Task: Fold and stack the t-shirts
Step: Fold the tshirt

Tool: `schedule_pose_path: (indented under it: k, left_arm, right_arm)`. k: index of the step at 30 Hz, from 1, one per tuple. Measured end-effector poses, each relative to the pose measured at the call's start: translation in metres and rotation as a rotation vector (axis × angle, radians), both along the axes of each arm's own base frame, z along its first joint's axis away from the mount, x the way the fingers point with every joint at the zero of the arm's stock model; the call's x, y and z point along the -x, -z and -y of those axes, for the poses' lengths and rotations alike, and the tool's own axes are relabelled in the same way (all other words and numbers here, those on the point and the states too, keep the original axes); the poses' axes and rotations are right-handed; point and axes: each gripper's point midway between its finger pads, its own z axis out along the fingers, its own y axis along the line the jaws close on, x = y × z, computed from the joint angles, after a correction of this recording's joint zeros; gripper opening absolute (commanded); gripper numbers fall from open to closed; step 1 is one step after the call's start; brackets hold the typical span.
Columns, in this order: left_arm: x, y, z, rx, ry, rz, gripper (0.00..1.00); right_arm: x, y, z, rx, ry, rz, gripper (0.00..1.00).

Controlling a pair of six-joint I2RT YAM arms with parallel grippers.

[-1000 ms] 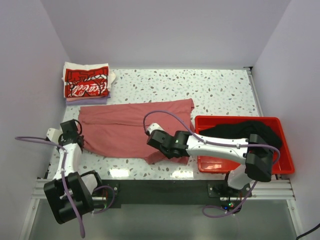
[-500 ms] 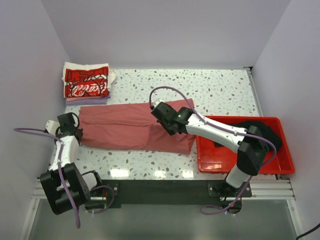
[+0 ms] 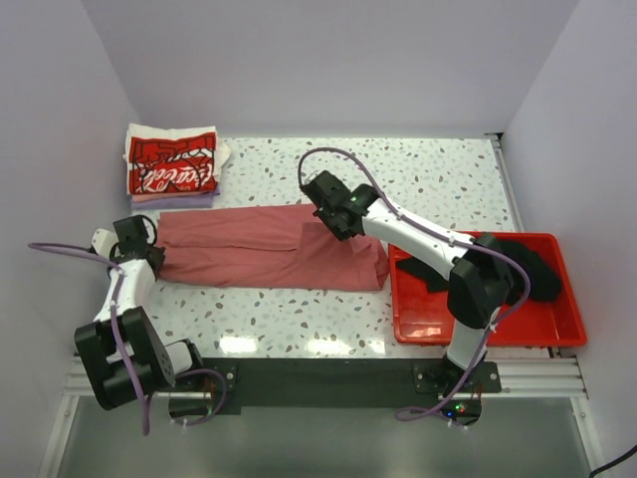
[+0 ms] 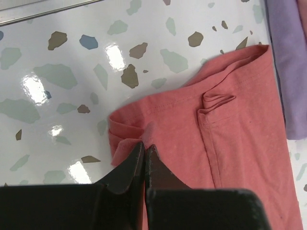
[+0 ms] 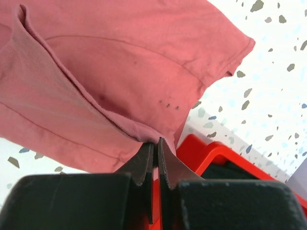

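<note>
Two pinches on dusty-red t-shirt (image 3: 249,254) — left gripper (image 4: 144,149), right gripper (image 5: 156,143) — lengthwise fold in hand; next, probably lay flat, release.

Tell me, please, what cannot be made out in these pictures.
- Top view: the right arm covers part of the black t-shirt in the red bin.
- Top view: the shirts under the Coca-Cola shirt show only edges.
- Left wrist view: the picture's edge cuts off the purple shirt.
- Wrist views: the shut left gripper and right gripper hide how much dusty-red t-shirt they pinch.
</note>
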Motion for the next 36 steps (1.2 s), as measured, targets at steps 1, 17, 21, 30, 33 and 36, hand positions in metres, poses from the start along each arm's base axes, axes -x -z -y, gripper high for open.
schedule_pose_path:
  k: [1, 17, 21, 30, 33, 36]
  left_arm:
    - [-0.002, -0.001, 0.000, -0.003, 0.002, 0.007, 0.00]
    - [-0.028, 0.014, -0.010, 0.003, 0.005, -0.016, 0.00]
    - [-0.029, 0.019, -0.015, -0.003, -0.010, -0.051, 0.00]
    - [-0.026, 0.018, -0.022, -0.014, -0.042, -0.100, 0.29]
    - [-0.020, 0.020, -0.023, -0.020, -0.057, -0.128, 0.65]
    - [-0.016, 0.018, -0.025, -0.024, -0.074, -0.149, 0.90]
  right_arm:
    - [-0.003, 0.000, 0.000, 0.003, -0.001, -0.001, 0.00]
    - [-0.042, 0.020, 0.002, 0.054, 0.008, -0.048, 0.00]
    - [-0.061, 0.031, 0.003, 0.066, 0.008, -0.053, 0.00]
    - [-0.095, 0.056, 0.003, 0.102, -0.019, -0.053, 0.34]
    - [-0.098, 0.059, 0.002, 0.110, -0.033, -0.049, 0.58]
    - [-0.106, 0.053, 0.002, 0.116, -0.025, -0.013, 0.75]
